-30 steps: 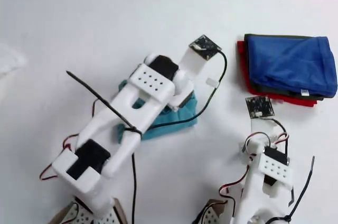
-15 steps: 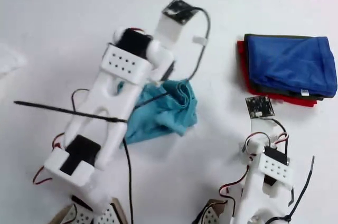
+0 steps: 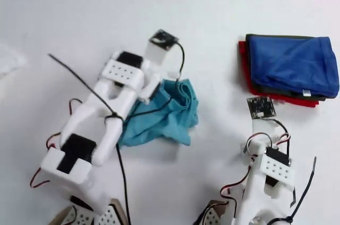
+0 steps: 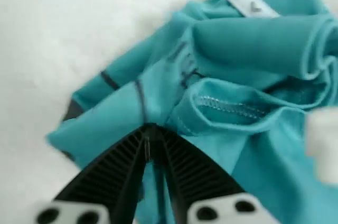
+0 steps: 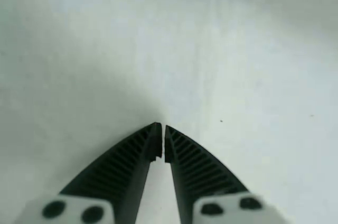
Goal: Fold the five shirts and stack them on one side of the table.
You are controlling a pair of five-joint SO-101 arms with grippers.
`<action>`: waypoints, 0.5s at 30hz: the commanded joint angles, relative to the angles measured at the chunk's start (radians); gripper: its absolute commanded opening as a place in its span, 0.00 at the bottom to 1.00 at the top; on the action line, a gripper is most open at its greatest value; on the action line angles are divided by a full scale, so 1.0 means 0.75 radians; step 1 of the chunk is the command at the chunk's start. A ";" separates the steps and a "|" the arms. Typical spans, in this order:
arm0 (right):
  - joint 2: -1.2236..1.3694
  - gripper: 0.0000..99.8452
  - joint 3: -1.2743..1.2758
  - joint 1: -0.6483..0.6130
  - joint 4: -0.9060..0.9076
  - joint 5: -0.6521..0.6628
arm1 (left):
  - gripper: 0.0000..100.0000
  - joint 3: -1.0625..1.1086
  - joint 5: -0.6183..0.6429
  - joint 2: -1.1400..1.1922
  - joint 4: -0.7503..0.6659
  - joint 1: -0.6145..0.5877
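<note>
Open bench (image 3: 64,18) spans the far side and far left. The left arm (image 3: 101,119) lies diagonally over the crumpled teal shirt (image 3: 170,116), closing its near-left side. A bare lane separates the shirt from the folded stack (image 3: 292,68) and the right arm (image 3: 268,174).

Left end effector (image 4: 153,135) rumpled teal shirt (image 4: 248,44).

This looks like a robotics lab or maker's workspace: a white tabletop (image 3: 64,18) carries a left arm (image 3: 95,124) and a right arm (image 3: 268,174), both of white plastic, with loose wiring and an exposed circuit board (image 3: 260,107).
</note>
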 commanded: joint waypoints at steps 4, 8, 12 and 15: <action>-0.038 0.02 -0.006 0.011 -0.024 0.004 | 0.03 -0.007 0.072 -0.027 0.045 0.196; -0.038 0.02 -0.006 0.011 -0.024 0.004 | 0.03 -0.083 0.072 -0.027 0.180 0.276; -0.038 0.02 -0.006 0.011 -0.026 0.004 | 0.03 -0.187 0.008 -0.027 0.348 0.307; -0.038 0.02 -0.006 0.011 -0.026 0.004 | 0.03 -0.292 -0.035 -0.027 0.444 0.280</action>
